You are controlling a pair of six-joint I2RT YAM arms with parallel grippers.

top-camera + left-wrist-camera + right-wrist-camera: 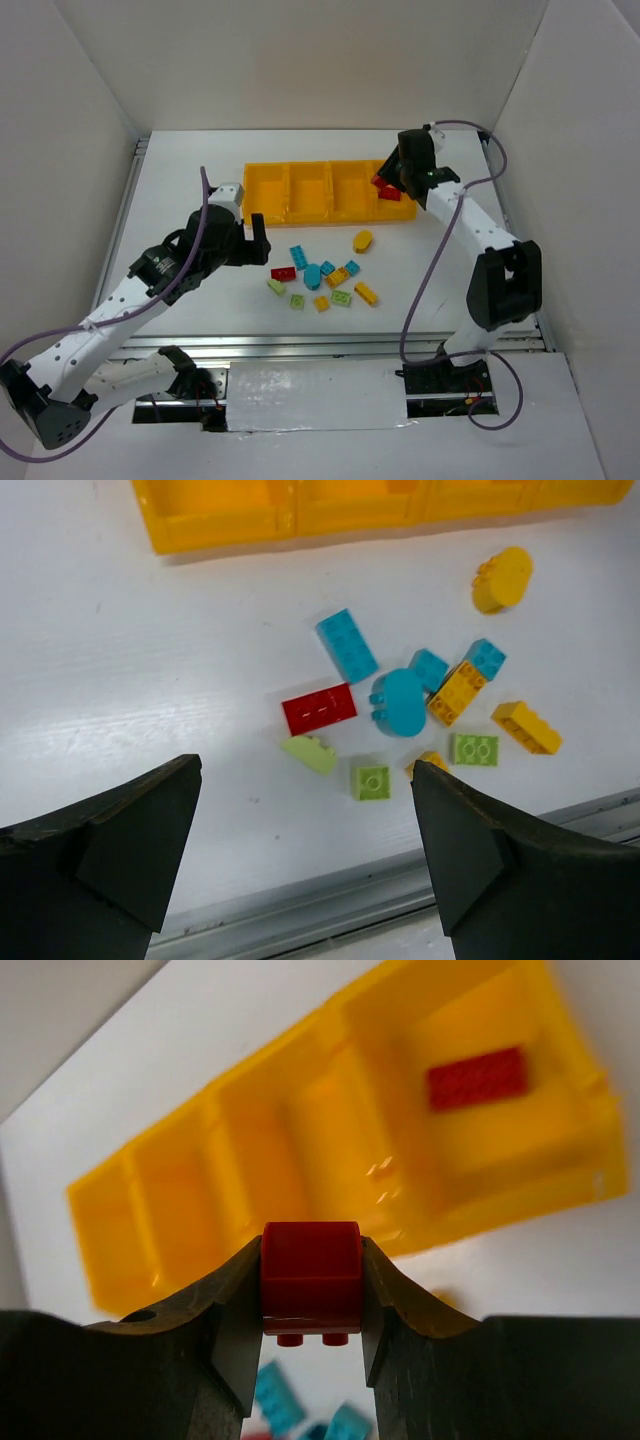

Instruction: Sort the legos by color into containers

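- Our right gripper [311,1300] is clamped on a red brick [311,1265] and hangs over the right end of the tray [300,213]. A flat red brick [478,1077] already lies in the end compartment [510,1150]. If we release off-centre, the held brick could clip a divider or the outer wall. It might then bounce into the next compartment or out onto the tabletop [180,200].
- The brick is pinched high between the fingers, with its underside pegs showing below. On opening it may cling to one pad and fall askew.
- Our left gripper [305,845] is spread wide and holds nothing. It hovers over the tabletop to the left of the loose legos [455,692].
- Those pieces are crowded: cyan, yellow and green bricks touch or sit just beside one another. Coming down there, we risk shoving neighbours away or trapping two colours at once.
- The rectangular red brick [319,708] has a pale green one just beside it, so a careless close could catch both.
- The arms are well apart now. If both reach for the same compartment, they could meet.
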